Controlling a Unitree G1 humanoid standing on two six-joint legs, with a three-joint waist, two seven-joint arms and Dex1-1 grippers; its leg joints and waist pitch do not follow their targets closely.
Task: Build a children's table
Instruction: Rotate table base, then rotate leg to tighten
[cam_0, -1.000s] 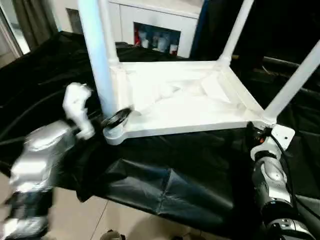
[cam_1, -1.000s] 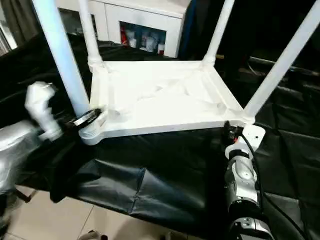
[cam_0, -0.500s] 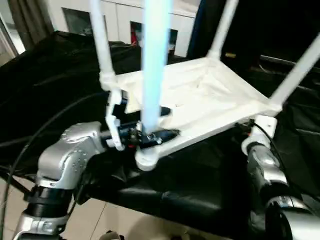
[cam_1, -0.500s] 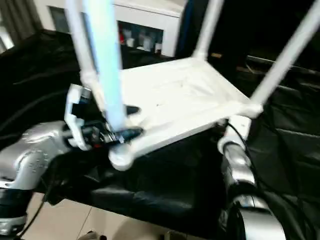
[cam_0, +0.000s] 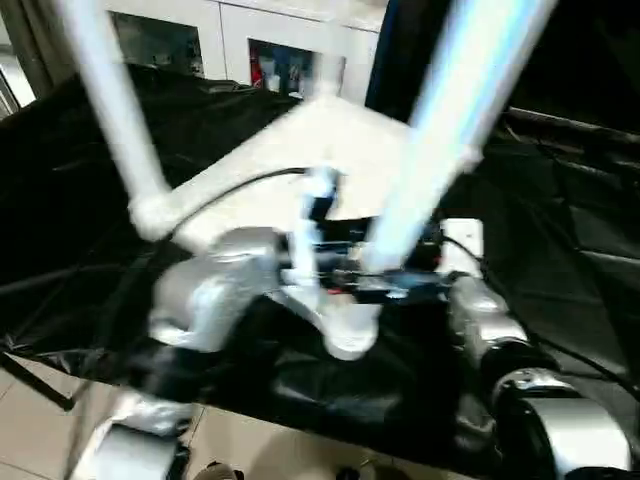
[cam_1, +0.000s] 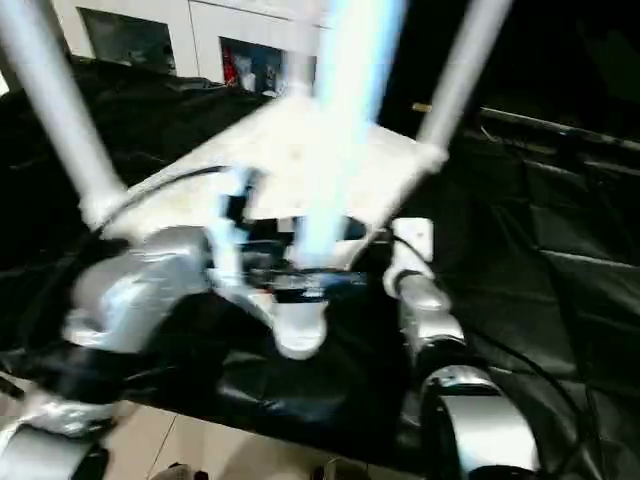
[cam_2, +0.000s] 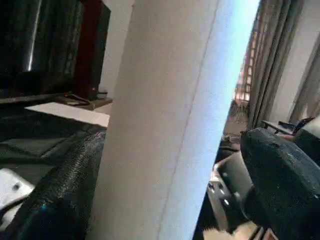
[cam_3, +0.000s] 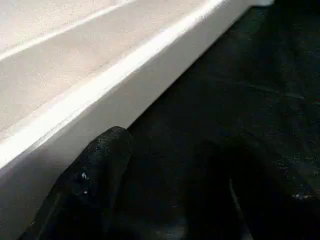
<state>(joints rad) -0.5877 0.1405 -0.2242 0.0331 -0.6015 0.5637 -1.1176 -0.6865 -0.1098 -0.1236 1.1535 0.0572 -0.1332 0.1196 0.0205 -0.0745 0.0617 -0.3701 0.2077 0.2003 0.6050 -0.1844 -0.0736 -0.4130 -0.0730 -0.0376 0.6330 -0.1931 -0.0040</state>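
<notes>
Turning the table (cam_0: 330, 140) around on the black cloth (cam_0: 560, 230), I judge the step needs a firm, steady hold and a slow turn. Head views: the table is tilted, legs up; my left gripper (cam_0: 370, 275) straddles the near leg (cam_0: 440, 140) just above its corner socket. My right gripper (cam_1: 385, 262) sits at the top's rim. A cabinet (cam_0: 270, 50) stands behind, near the swinging legs.

Left wrist view: fingers (cam_2: 60, 195) flank the leg, not closed on it.

Right wrist view: one finger (cam_3: 95, 175) touches the rim (cam_3: 100, 100); whether it grips, I cannot tell.

White tabletop edge (cam_3: 100, 85) beside tool (cam_3: 165, 200)
</notes>
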